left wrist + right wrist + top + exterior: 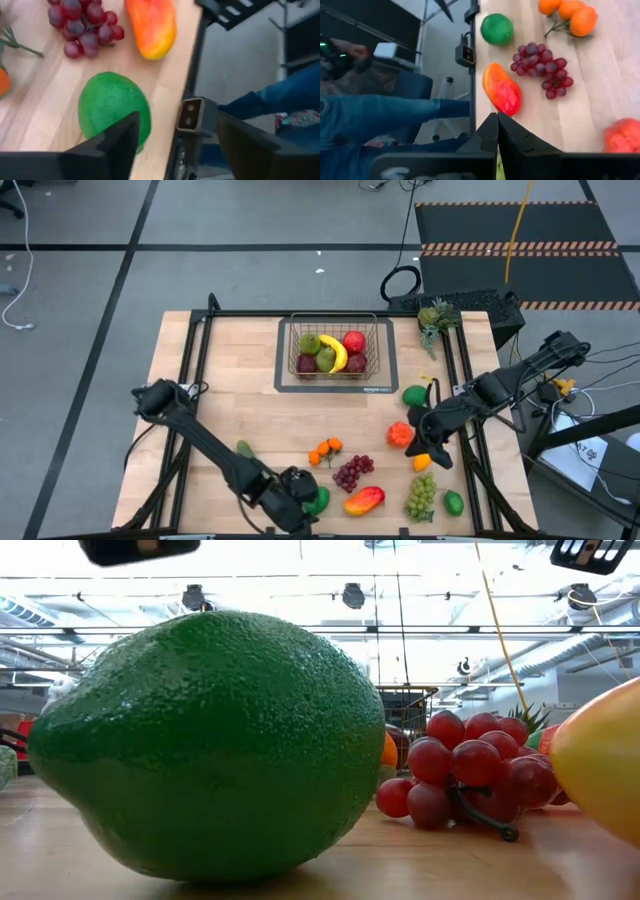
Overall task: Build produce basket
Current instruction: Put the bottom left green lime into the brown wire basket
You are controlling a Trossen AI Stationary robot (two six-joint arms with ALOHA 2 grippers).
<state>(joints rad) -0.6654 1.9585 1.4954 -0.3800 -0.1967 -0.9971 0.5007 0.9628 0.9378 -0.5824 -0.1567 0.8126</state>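
Your left gripper, fingers spread, hovers over the pebbled round green lime, partly hiding it. Your right gripper is pressed together high over the table near the red pepper.

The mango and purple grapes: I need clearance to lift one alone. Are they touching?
Apart. The left wrist view shows bare wood between the mango and the purple grapes; the right wrist view agrees.

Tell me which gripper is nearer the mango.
Left. The left gripper hovers by the green lime next to the mango; the right gripper sits farther off, near the red pepper.
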